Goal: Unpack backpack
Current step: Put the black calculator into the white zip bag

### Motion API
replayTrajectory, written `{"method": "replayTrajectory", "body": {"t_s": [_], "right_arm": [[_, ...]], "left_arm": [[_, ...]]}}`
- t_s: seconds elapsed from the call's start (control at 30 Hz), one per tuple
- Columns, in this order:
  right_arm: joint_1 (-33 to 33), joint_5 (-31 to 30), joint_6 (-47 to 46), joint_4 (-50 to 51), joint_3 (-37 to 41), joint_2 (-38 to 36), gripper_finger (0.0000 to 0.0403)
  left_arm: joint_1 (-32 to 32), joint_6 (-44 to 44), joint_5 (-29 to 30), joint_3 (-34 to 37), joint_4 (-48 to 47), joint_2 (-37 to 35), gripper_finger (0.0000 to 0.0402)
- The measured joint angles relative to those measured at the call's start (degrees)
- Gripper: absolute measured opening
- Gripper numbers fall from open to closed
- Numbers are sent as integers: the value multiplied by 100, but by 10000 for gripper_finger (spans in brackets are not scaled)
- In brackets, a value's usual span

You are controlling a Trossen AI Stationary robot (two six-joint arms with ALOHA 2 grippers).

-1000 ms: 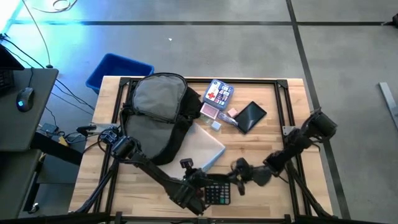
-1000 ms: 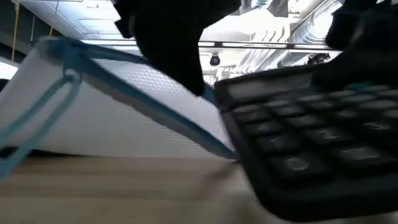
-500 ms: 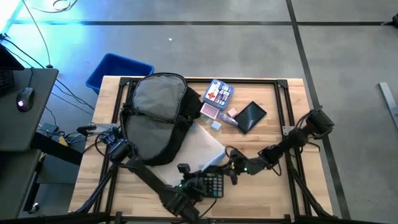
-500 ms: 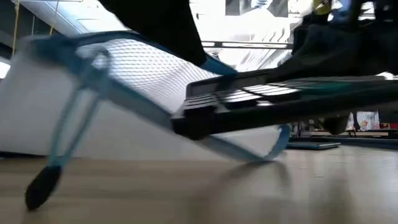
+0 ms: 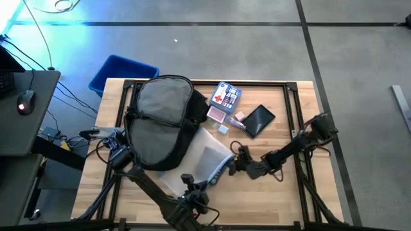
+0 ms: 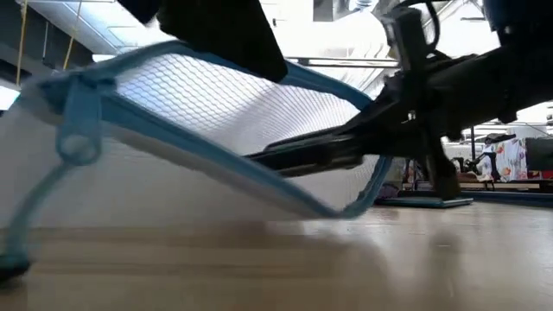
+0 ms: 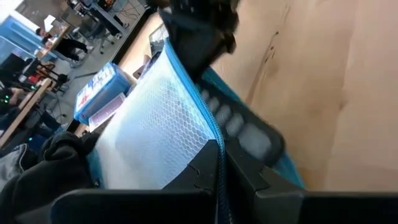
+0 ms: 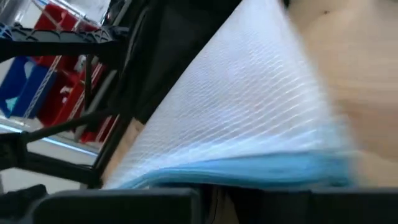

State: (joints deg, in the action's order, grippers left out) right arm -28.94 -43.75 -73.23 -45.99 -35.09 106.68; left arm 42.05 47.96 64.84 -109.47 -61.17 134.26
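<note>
The black backpack lies with its grey lining up at the table's far left. Beside it lies a clear mesh pouch with a blue zip edge; its mouth faces the near right. My left gripper is at the pouch's near edge, shut on the zip edge. My right gripper is at the pouch's mouth, shut on a black calculator. The calculator reaches into the mouth, and its keys show between the blue edges. My left gripper pinches the blue zip edge of the pouch's upper layer between its two fingers, coming from the table's near side. That lip is held up off the table, so the mouth gapes. The lower layer lies on the wood. My right gripper holds the calculator by its right-hand end, coming nearly level from the table's right. The calculator is lifted clear and about level, its other end inside the pouch's mouth. The fingers hide the exact place of contact.
On the far half of the table lie a printed tin, a pink box, small bits and a black flat device. A blue bin stands beyond the far left corner. Bare wood lies at the near right.
My right gripper has carried the calculator from near the table's front edge toward the pouch and rolled. The calculator was tilted, has come level and has slid into the pouch's mouth. My left arm has swung a little toward the near edge, keeping hold of the lip.
</note>
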Motion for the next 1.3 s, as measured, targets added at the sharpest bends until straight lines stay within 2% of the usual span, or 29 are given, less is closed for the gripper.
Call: {"method": "replayTrajectory", "body": {"t_s": [0.1, 0.23, 0.4, 0.5, 0.57, 0.67, 0.77, 0.97, 1.17, 1.3], "right_arm": [[120, -19, 118, 101, -414, 418, 37], [286, 18, 479, 369, -855, 817, 75], [386, 200, 1025, 678, -1040, 943, 151], [257, 223, 1710, 767, -984, 923, 199], [29, 38, 1966, 784, -979, 902, 221], [-338, -470, 2108, 814, -985, 872, 231], [-574, -611, 2333, 825, -983, 747, 227], [-873, 467, 2898, 1182, -1227, 645, 186], [-956, 999, 3706, 2784, -2177, 718, 102], [-854, 1390, 4190, 3235, -2692, 1012, 38]], "left_arm": [[-50, -28, 7, 0, -5, 0, 0], [-40, -73, 17, 0, -24, 0, 0], [38, 102, -32, 0, -52, 0, 0], [102, 243, 46, 0, -56, 0, 0], [145, 281, 58, 0, -56, 0, 0], [186, 322, 39, 0, -57, 0, 0], [195, 393, 127, 0, -64, 0, 0], [191, 399, 206, 0, -65, 0, 0], [144, 399, 258, 0, -65, 0, 0], [143, 293, 291, 0, -67, 0, 0]]}}
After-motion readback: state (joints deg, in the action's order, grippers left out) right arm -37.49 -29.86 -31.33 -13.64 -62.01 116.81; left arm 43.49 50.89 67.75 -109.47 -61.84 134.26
